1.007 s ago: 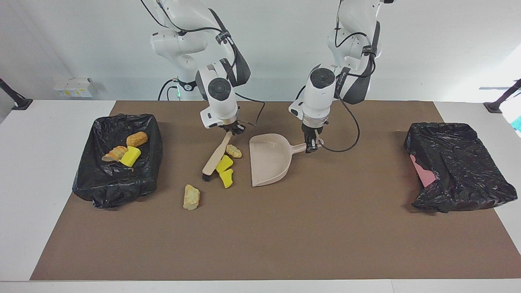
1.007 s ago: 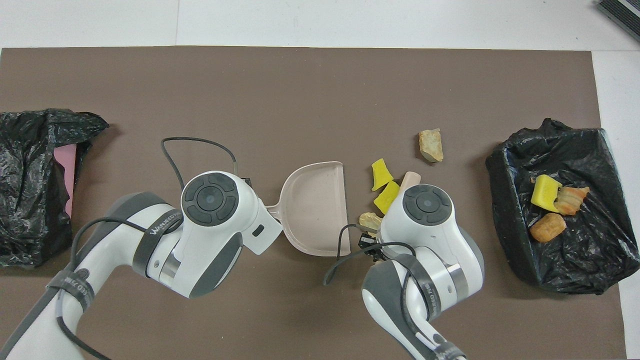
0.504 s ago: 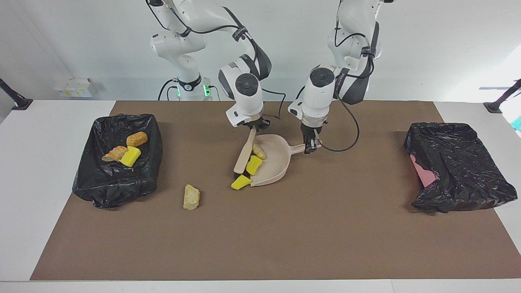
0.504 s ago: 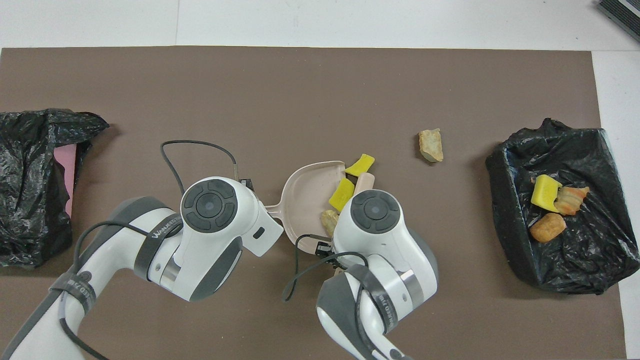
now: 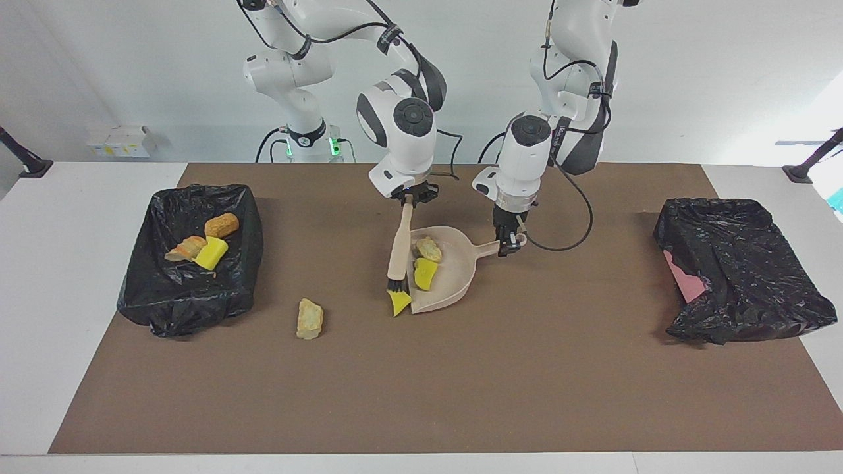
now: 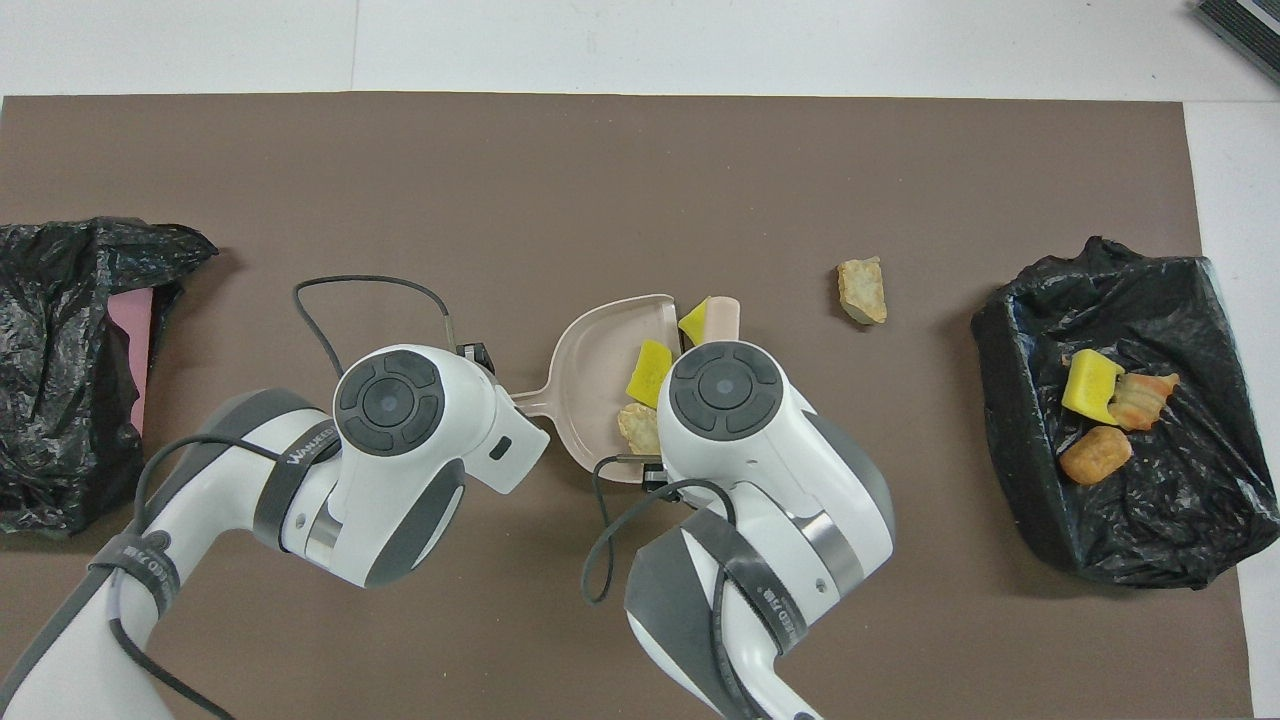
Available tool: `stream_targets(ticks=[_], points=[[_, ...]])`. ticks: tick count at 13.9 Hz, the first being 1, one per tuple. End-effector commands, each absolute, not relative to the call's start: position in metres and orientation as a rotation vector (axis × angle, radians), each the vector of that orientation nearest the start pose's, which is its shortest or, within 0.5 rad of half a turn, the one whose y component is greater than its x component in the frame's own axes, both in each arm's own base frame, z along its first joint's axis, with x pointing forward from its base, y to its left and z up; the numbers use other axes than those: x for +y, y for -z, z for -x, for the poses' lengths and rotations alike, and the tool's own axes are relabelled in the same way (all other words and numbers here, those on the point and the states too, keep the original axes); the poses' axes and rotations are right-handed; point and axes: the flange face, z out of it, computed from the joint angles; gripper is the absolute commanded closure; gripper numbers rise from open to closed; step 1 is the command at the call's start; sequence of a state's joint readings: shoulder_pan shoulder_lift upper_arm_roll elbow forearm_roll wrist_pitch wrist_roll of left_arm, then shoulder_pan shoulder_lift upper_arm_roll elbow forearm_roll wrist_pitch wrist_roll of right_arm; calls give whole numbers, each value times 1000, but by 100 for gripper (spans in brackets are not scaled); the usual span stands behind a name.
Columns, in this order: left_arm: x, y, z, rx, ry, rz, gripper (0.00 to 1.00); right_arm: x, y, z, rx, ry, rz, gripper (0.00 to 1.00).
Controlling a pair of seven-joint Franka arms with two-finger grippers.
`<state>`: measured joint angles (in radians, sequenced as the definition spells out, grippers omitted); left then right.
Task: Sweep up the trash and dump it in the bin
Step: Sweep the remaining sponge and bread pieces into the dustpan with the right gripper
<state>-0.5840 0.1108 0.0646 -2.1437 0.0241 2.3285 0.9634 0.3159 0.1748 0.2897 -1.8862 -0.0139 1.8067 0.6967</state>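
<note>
My right gripper (image 5: 411, 195) is shut on the handle of a beige brush (image 5: 399, 250), whose bristles touch the mat at the lip of the beige dustpan (image 5: 459, 264). My left gripper (image 5: 506, 242) is shut on the dustpan's handle. A yellow chunk (image 5: 425, 274) and a tan piece (image 5: 429, 249) of trash lie in the pan. Another yellow chunk (image 5: 398, 303) sits at the pan's lip under the bristles. One tan piece (image 5: 309, 318) lies loose on the mat toward the right arm's end. The bin (image 5: 197, 296) there holds three pieces.
A second black-bagged bin (image 5: 741, 276) with a pink edge showing stands at the left arm's end. In the overhead view both arms' wrists cover their grippers and part of the dustpan (image 6: 595, 350). A brown mat (image 5: 461, 382) covers the table.
My right gripper swept the brush toward the left arm's end. The tan piece and one yellow chunk went into the pan; the other yellow chunk stopped at its lip.
</note>
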Motion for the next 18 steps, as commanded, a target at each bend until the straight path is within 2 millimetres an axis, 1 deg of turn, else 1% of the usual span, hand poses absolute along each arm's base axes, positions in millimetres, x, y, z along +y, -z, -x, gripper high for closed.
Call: stream_targets(ticks=[1,2,3,5,7,8,10,11,12,13,14,15,16,18], points=[[-277,-362,-494,2049,136,2336,100,295,-398,-508,-10,-348,3307,100],[-280,-364,-496,2006,128,2376,100,276,-392,-521,-37,-341,3335,100],[-283,-366,-494,1965,103,2417,100,254,-389,-536,-21,-347,3341,100],[-285,-368,-493,1892,67,2481,100,215,-394,-570,-23,-356,3338,100],[-289,-368,-486,1850,-7,2516,100,180,-388,-582,-135,-434,3414,100],[-292,-369,-483,1832,-43,2526,100,165,-392,-592,-157,-430,3442,100],[-298,-373,-479,1807,-88,2543,100,131,-387,-612,-172,-461,3457,100],[-301,-374,-476,1790,-116,2551,100,123,-377,-617,-221,-480,3484,100],[-302,-377,-475,1769,-139,2540,100,118,-371,-620,-257,-486,3518,100],[-310,-379,-470,1753,-151,2524,100,117,-365,-620,-281,-492,3529,100],[-318,-380,-463,1725,-152,2535,100,113,-357,-622,-277,-508,3522,100],[-318,-378,-461,1715,-156,2537,100,110,-350,-623,-277,-515,3517,100],[-317,-378,-461,1714,-153,2533,100,114,-344,-622,-278,-533,3499,100],[-317,-374,-459,1719,-141,2531,100,128,-332,-615,-310,-577,3471,100]])
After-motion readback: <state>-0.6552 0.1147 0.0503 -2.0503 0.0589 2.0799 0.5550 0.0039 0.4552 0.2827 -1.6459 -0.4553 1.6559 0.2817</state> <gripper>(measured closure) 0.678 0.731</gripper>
